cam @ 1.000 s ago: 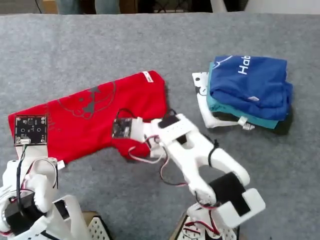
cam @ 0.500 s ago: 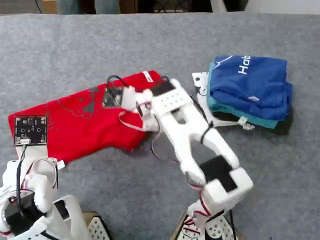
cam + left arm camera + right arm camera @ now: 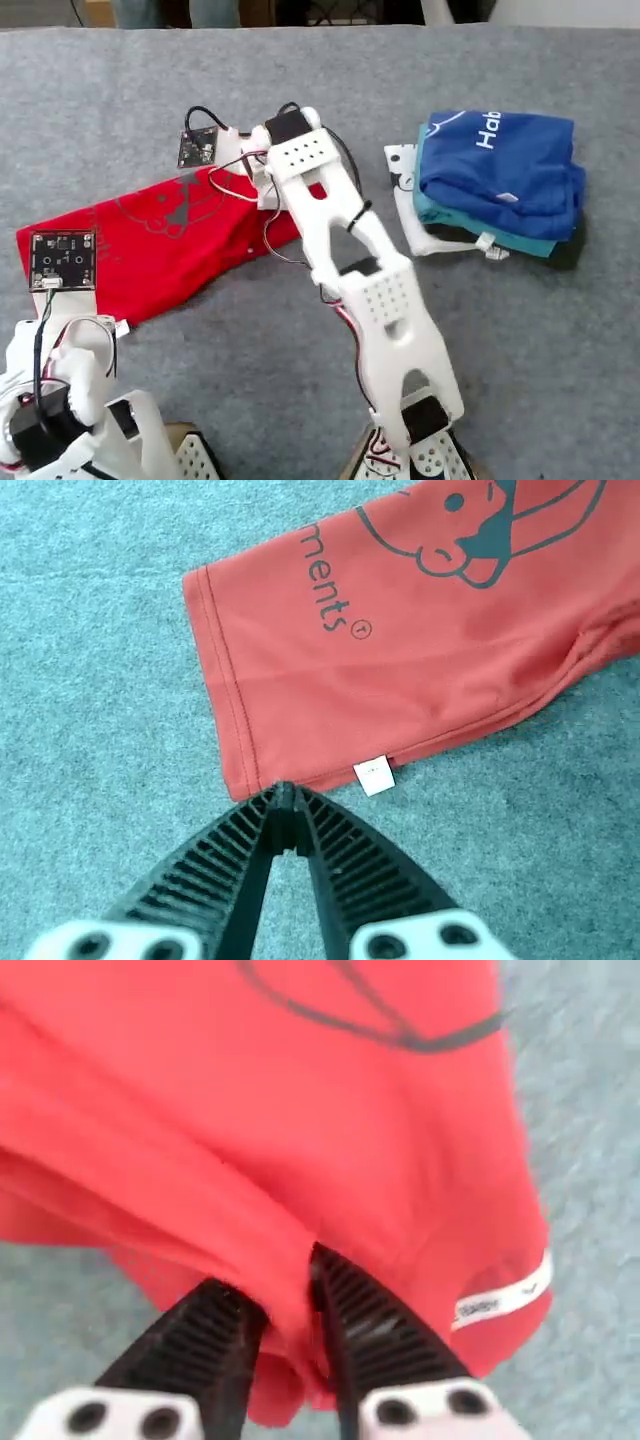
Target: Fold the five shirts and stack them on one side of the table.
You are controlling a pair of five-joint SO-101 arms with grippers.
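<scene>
The left arm [image 3: 60,400] sits closest in, at the near edge of the counter [image 3: 520,340]. The left gripper [image 3: 285,800] is pressed tight together w/ nothing in it. Its tip is just beside the near hem corner of the red shirt [image 3: 150,240], next to a small white tag [image 3: 374,776]. It prob. waits there so it can pin that corner when the fold comes over.

The red shirt lies mostly flat, picture side up, on the left half of the counter. The right arm [image 3: 340,250] stretches long across it to the far side. The right gripper [image 3: 290,1275] is closed narrow on a bunched fold of red cloth, near the white neck label [image 3: 500,1300]. The shirt is prob. pinched there b/c that end has to be lifted & laid over the rest. So this fold looks started, not done.

Farther right, well apart from the red one, is the stack. A blue shirt [image 3: 500,165] is on top, a teal shirt [image 3: 470,225] is under it & a white shirt [image 3: 405,190] is at the bottom w/ its edges poking out. The red one prob. goes there next.

The counter is covered in grey fuzzy cloth, which should stop the shirt sliding much. Past the far edge is a thin strip of room, too dark to tell much.
</scene>
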